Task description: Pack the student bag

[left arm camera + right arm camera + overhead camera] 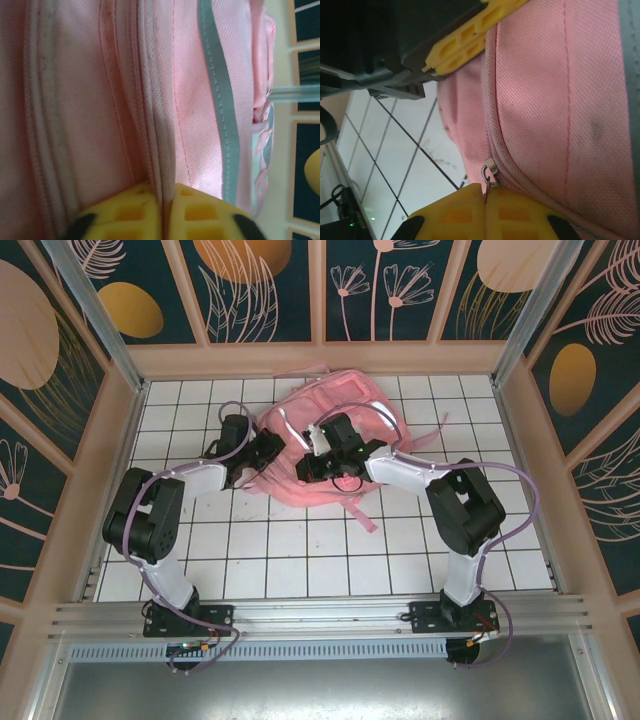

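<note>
The student bag [383, 416], a large pink backpack, lies at the back middle of the tiled table. My left gripper [267, 451] is at the bag's left edge. In the left wrist view its yellow fingers [131, 210] are shut on a raised fabric seam beside a zip of the bag [200, 100], near a silvery strip [222, 100]. My right gripper [313, 464] is over the bag's front middle. Seen from the right wrist, this gripper [485, 192] is shut on the pull tab of a metal zip slider [491, 167] on the bag [560, 100]. The left gripper's yellow fingers [470, 40] show just above.
A pink strap [362, 515] trails from the bag onto the white tiles [300, 550] toward me. Wooden walls [110, 440] close in the table on three sides, and a metal rail [320, 615] runs along the near edge by the arm bases.
</note>
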